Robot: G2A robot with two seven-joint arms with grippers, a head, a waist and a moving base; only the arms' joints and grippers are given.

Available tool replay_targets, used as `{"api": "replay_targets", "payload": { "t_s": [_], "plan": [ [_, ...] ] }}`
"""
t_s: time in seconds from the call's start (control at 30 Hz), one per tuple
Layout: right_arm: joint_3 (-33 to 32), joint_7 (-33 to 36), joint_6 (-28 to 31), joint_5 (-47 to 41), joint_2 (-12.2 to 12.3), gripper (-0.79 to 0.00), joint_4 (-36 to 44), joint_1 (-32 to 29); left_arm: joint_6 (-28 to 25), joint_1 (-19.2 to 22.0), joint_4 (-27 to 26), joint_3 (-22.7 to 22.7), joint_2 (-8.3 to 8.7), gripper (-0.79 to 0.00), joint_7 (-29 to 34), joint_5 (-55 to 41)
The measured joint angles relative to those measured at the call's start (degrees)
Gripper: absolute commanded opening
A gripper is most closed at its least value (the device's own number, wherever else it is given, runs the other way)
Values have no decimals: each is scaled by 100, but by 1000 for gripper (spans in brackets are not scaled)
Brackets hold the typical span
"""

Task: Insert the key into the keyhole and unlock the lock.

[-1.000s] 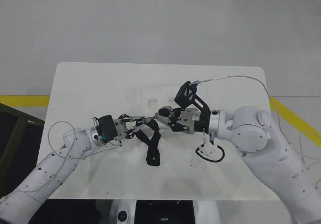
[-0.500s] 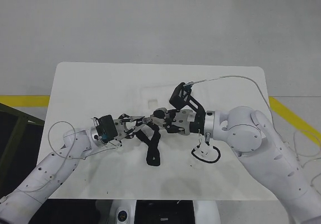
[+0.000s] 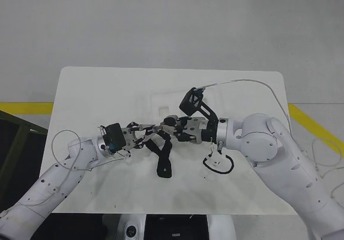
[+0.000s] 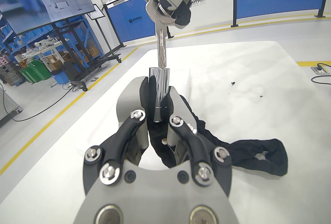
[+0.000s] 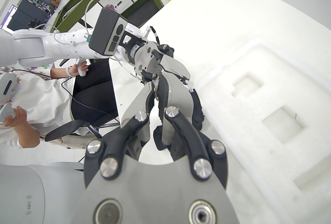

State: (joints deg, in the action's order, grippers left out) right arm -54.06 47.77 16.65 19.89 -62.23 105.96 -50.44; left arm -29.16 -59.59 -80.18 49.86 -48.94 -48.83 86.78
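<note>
My left gripper (image 4: 156,88) is shut on the lock's chrome cylinder (image 4: 160,95), which stands upright between the fingers. The lock's black fabric-covered chain (image 4: 258,155) trails down onto the white table (image 4: 232,59). A silver key (image 4: 161,46) points straight down, its tip at the keyhole end of the cylinder. My right gripper (image 4: 168,6) is shut on the key's head. In the top view the left gripper (image 3: 150,130) and right gripper (image 3: 166,125) meet tip to tip over the table's middle, the chain (image 3: 164,157) hanging below them. The right gripper (image 5: 160,88) hides the key in its own wrist view.
A white foam insert (image 3: 165,102) with rectangular recesses (image 5: 281,121) lies just behind the grippers. A black cord loop with a white tag (image 3: 218,163) hangs from the right wrist above the table. Small dark specks (image 4: 233,83) dot the table.
The right arm has shifted a little to the left, bringing the key closer to the cylinder. The black cord loop moved left with it. The left arm has stayed still.
</note>
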Motion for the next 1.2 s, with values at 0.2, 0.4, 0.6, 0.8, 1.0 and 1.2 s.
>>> {"api": "replay_targets", "payload": {
  "t_s": [0.2, 0.4, 0.6, 0.8, 1.0, 1.2],
  "plan": [
    [-38, 10, -61, 57, -1, -785, -24, -39, 0, 0, 0, 0, 0, -785, 0, 0],
    [-80, 25, -121, 114, -2, -785, -12, -67, 0, 0, 0, 0, 0, -785, -1, 0],
    [-117, 66, -179, 162, 0, -785, 23, -99, 0, 0, 0, 0, 0, -785, -1, 0],
    [-137, 92, -206, 193, -6, -785, 34, -101, 0, 0, 0, 0, 0, -785, -1, 0],
    [-203, 94, -193, 194, 0, -785, 85, -143, 0, 0, 0, 0, 0, -785, -1, 0],
    [-202, 110, -142, 155, -7, -785, 82, -159, 0, 0, 0, 0, 0, -785, 0, 0]
  ]
}}
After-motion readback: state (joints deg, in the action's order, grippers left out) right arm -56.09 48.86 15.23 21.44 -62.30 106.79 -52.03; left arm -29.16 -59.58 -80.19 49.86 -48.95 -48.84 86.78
